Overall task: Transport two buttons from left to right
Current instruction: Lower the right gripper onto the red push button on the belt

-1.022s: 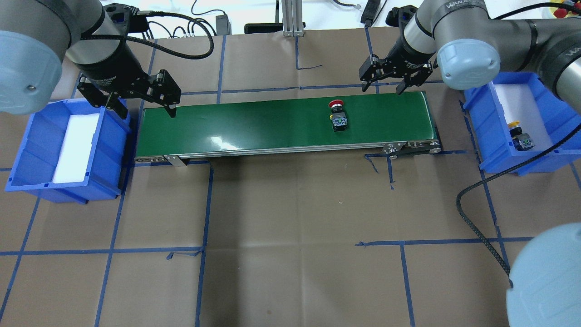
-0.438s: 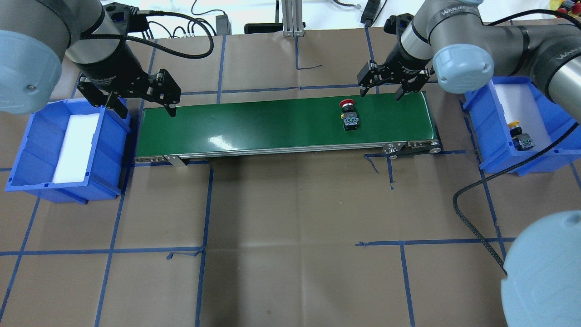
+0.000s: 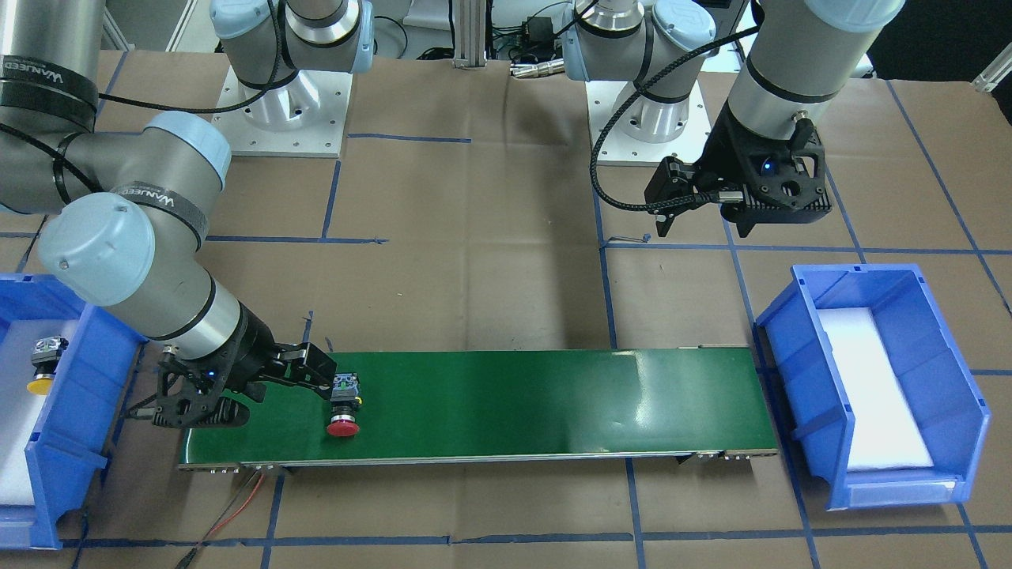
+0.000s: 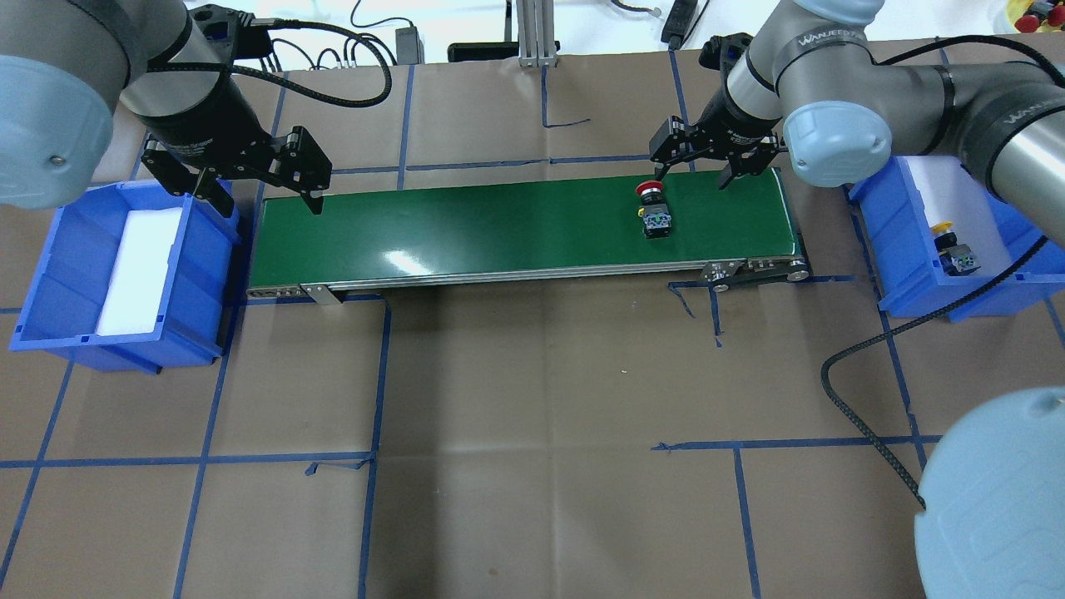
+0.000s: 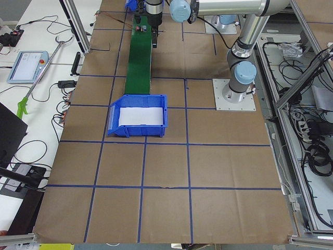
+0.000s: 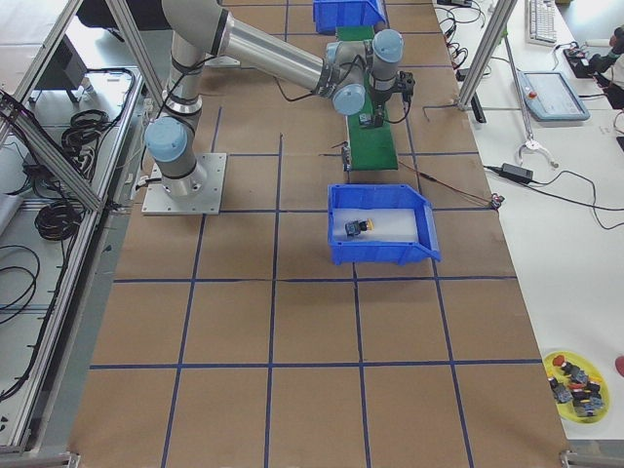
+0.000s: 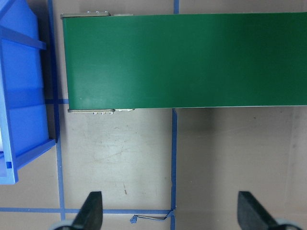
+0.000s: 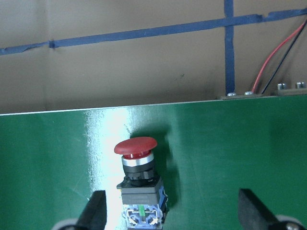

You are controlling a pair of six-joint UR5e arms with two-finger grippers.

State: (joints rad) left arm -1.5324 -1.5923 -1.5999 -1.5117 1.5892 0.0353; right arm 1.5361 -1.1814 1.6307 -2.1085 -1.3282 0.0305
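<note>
The red button (image 4: 651,208) lies on its side on the green conveyor belt (image 4: 499,225) near its right end, cap toward the far edge. It also shows in the front view (image 3: 343,407) and the right wrist view (image 8: 139,177). My right gripper (image 4: 692,170) is open at the belt's far edge. In the right wrist view (image 8: 173,213) the button lies inside the finger span, close to one finger and not gripped. The yellow button (image 4: 953,249) lies in the right blue bin (image 4: 894,241). My left gripper (image 4: 270,200) is open and empty over the brown paper beside the belt's left end.
The left blue bin (image 4: 50,274) holds only a white foam pad. The left wrist view shows the belt's end (image 7: 192,57), brown paper and blue tape lines. A black cable (image 4: 865,399) trails across the table at the right.
The red button has travelled to the right along the belt. My right gripper has come down toward it and stays open. The left arm has not moved.
</note>
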